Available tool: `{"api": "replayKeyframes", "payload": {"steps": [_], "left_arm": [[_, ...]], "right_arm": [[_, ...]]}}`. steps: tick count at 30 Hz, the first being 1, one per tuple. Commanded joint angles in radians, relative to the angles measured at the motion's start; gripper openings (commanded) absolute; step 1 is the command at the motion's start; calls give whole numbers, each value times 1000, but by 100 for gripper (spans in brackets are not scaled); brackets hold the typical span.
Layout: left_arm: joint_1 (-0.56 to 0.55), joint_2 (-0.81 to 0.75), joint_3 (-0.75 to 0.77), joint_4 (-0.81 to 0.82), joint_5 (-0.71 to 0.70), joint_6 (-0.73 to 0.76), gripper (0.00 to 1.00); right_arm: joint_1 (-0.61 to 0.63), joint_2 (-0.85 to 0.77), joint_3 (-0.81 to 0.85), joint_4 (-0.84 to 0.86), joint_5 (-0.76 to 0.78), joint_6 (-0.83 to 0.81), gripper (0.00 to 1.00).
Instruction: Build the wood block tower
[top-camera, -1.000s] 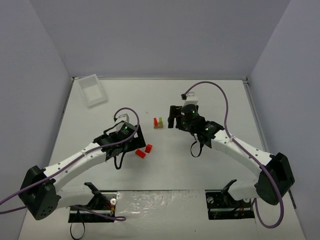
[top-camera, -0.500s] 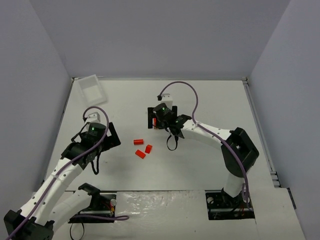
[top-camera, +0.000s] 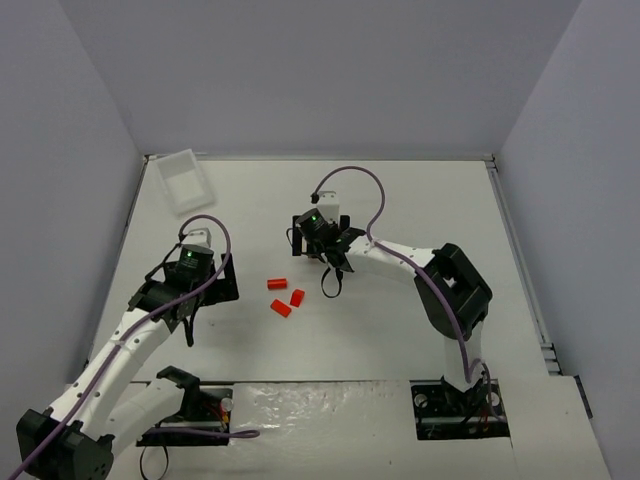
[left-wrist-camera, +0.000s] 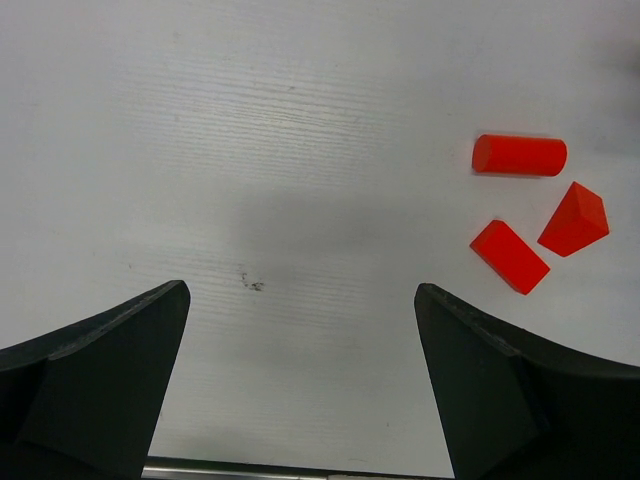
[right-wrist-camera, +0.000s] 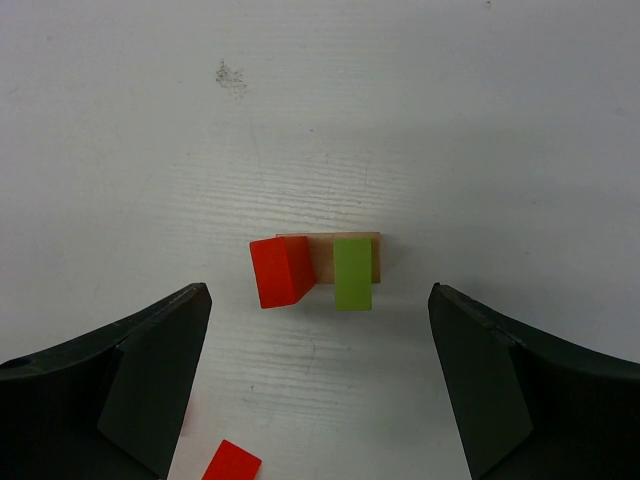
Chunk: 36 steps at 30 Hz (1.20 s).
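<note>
Our right end effector hangs wide open over the wood block tower on the counter. Its red block sits askew at the tan base's 9 o'clock edge, and we judge a descending finger could topple it. The left end effector gapes wide, with 3 loose red pieces at its 2 o'clock

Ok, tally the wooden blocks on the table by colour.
Red: 4 (loose red cylinder, loose red wedge, loose red rectangular block, red block at the base)
Lime green: 1 (lime-green block)
Tan: 1 (tan base)
Total: 6
</note>
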Motion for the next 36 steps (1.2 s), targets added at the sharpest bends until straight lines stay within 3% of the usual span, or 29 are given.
{"api": "replayKeyframes", "payload": {"steps": [1, 36], "left_arm": [[6, 1, -8, 53, 7, 50, 95], [6, 5, -18, 77, 28, 58, 95]], "right_arm": [[2, 17, 58, 19, 56, 30, 87], [10, 94, 117, 19, 15, 48, 68]]}}
